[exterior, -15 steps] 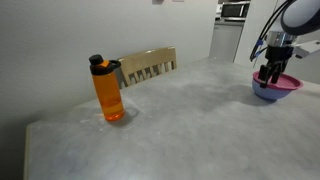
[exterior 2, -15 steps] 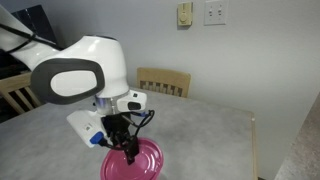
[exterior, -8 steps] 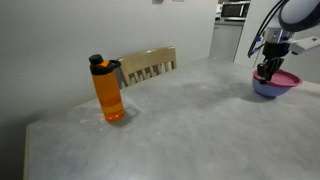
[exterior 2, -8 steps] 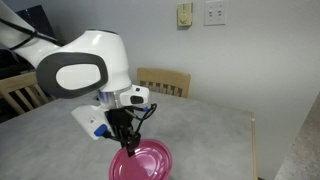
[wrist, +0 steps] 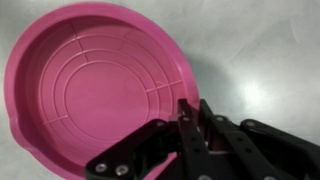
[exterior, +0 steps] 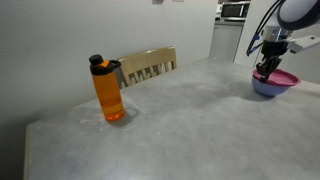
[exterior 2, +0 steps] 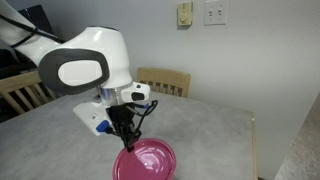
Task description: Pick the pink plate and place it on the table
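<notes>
Rim of pink plate [wrist: 95, 85], pinched in hand [wrist: 193, 110]

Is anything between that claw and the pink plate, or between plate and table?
Only a bowl, between plate and table. The gripper pinches the rim of the pink plate over the blue-lavender bowl; the table beside it looks free, and the orange bottle stands far off.

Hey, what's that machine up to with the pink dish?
A robot arm is handling the pink plate. Its gripper pinches the plate's rim, which the wrist view shows close up. In an exterior view the plate sits on, or just above, a blue-lavender bowl near the end of the table, so it is not yet set on the tabletop. An orange bottle stands well apart.
</notes>
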`<state>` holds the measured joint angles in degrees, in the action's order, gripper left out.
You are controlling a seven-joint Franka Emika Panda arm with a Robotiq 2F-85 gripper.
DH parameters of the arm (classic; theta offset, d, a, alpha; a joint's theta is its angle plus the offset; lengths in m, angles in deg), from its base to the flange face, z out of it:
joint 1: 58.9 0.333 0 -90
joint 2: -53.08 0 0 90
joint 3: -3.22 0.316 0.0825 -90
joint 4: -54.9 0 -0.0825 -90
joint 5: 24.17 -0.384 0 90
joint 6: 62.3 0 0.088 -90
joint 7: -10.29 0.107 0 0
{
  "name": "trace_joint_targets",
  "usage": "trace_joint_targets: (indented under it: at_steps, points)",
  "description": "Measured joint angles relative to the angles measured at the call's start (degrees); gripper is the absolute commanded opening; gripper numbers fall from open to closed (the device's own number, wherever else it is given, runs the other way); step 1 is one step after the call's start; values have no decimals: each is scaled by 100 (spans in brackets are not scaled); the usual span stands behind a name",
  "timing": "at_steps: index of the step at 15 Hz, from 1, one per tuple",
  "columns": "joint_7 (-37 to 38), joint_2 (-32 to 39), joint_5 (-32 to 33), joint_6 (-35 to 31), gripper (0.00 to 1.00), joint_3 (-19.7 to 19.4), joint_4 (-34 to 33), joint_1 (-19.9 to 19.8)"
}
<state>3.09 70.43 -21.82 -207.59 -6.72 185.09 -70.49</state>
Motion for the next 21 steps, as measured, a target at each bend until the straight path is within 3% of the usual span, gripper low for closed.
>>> trace_joint_targets:
  at_steps: [8, 14, 21]
  points:
    - [0, -41, 57, 183, 3, 34, -160, 164]
    - [16, -150, 603, 424, 3, 97, -377, 549]
    - [-259, -197, 779, 679, 3, 646, -837, 968]
